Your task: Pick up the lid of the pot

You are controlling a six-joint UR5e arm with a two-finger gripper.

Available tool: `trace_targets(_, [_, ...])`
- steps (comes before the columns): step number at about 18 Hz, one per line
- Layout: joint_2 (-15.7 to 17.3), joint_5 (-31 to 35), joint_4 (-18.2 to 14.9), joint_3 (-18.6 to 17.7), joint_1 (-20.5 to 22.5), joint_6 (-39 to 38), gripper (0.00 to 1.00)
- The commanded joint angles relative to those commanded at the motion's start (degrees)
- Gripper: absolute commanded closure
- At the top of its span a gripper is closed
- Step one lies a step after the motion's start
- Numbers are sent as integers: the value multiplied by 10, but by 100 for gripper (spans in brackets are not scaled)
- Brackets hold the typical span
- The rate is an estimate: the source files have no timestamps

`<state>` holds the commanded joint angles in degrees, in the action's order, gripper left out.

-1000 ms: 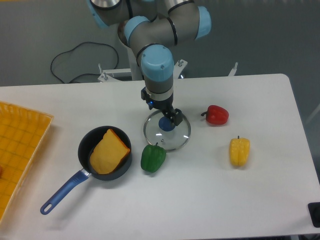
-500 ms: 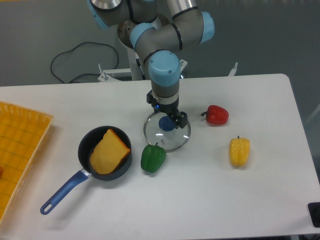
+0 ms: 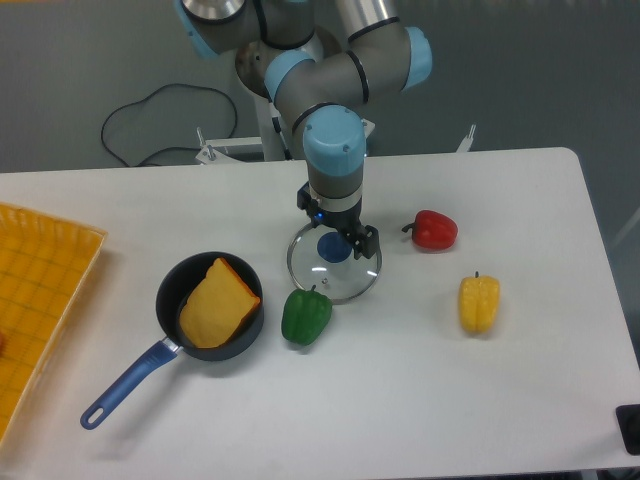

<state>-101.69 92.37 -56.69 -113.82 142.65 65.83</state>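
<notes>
Tool [image 3: 340,228] shifted, orange wedge [image 3: 215,312] in pan [image 3: 183,284]

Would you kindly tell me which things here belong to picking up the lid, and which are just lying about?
For the job:
- glass pot lid
- its blue knob
- open end effector

Lying about:
- black pan, holding an orange-brown piece
- green pepper
- red pepper
- yellow pepper

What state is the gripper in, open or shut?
Open: the gripper has its fingertips apart, a gap showing between them by the pot lid's blue knob.
</notes>
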Motion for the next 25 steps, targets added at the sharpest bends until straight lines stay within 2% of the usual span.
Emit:
trace_targets(22, [-14, 2, 8, 0, -3, 1, 0])
trace_targets(25, [-20, 4, 16, -3, -3, 25, 0])
